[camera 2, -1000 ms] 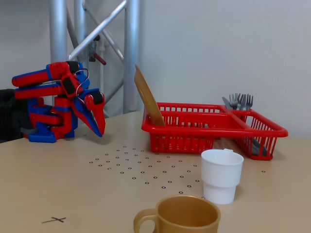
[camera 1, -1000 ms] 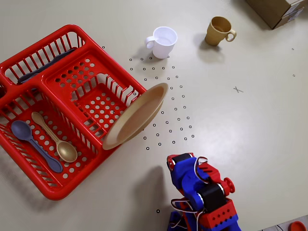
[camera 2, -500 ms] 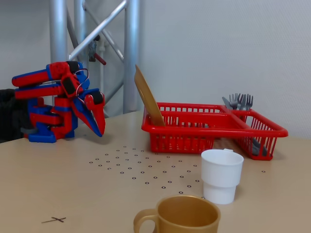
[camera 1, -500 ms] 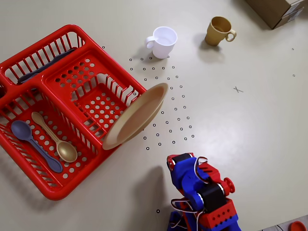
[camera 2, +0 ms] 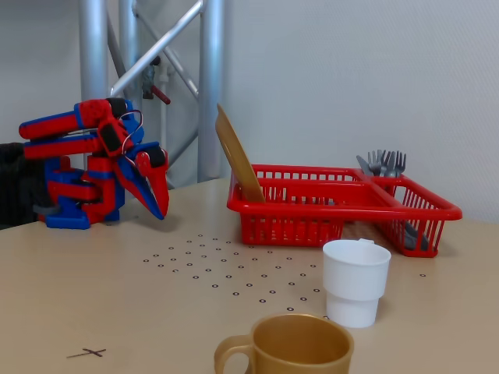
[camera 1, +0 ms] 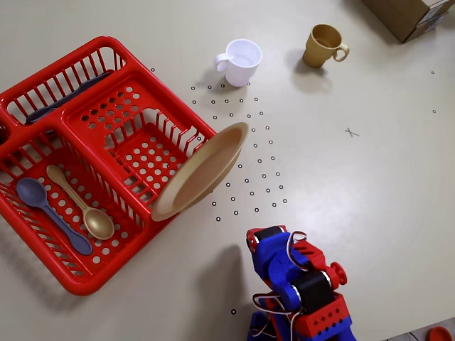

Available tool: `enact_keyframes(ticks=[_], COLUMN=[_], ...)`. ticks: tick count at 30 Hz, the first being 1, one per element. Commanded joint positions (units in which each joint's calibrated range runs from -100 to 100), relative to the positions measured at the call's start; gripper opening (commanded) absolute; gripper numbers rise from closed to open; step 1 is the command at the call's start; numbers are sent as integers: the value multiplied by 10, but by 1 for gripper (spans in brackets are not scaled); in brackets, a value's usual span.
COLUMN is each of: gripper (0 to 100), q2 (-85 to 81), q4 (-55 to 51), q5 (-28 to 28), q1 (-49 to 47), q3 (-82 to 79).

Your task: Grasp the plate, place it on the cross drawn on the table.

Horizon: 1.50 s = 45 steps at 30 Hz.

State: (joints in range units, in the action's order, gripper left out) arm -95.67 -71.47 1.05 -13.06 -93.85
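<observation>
One round tan-yellow plastic plate [camera 2: 236,158] is leaning upright against the red slotted basket's [camera 1: 85,206] corner, facing the folded arm's empty, narrowly closed fingers [camera 2: 157,204] across the bench [camera 1: 370,192].

My overhead view looks straight down on the counter [camera 1: 370,192] from well above, while my fixed view sits low at the counter's far edge, near the tan mug [camera 2: 284,347], facing the arm, and both share the red basket [camera 1: 85,206].

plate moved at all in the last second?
No. The plate leans on the red basket rim as before, same offset from the white mug.
</observation>
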Motion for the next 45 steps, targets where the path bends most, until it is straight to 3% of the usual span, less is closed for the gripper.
enact_keyframes(ticks=[1,26,36,45], gripper=[0,0,16,15], q2=[-1,-1,-1,58], q4=[-10,-10,-8,-8], q5=[1,-1,28,-28], q1=[6,5,0,28], q3=[9,9,10,153])
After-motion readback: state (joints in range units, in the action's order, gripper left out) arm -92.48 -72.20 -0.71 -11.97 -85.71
